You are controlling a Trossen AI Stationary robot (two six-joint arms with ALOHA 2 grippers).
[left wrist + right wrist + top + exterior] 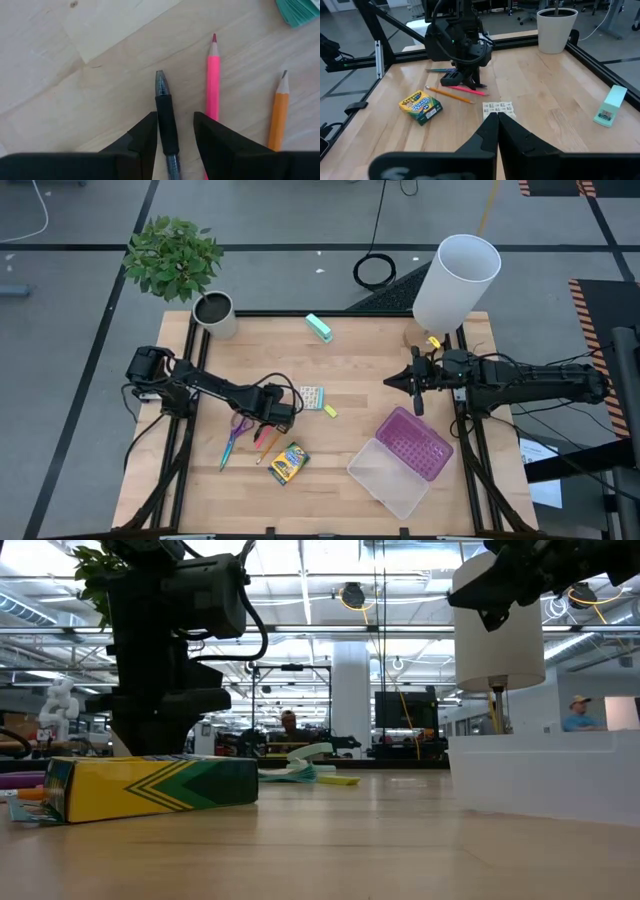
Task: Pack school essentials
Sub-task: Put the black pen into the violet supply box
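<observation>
Waiting empty at the table's right front, the purple-and-clear case (403, 460) is holding nothing yet, so by my reading the packing is hardly begun. The crayon box (287, 464), the scissors (236, 437), the pink pencil (213, 80), the orange pencil (278, 115), the small card (312, 396) and the yellow eraser (330, 411) are all lying loose on the wood. The left gripper (176, 134) is straddling a dark pen (167, 125), fingers parted, not clenched. The right gripper (496, 131) is hovering pinched together, carrying nothing.
</observation>
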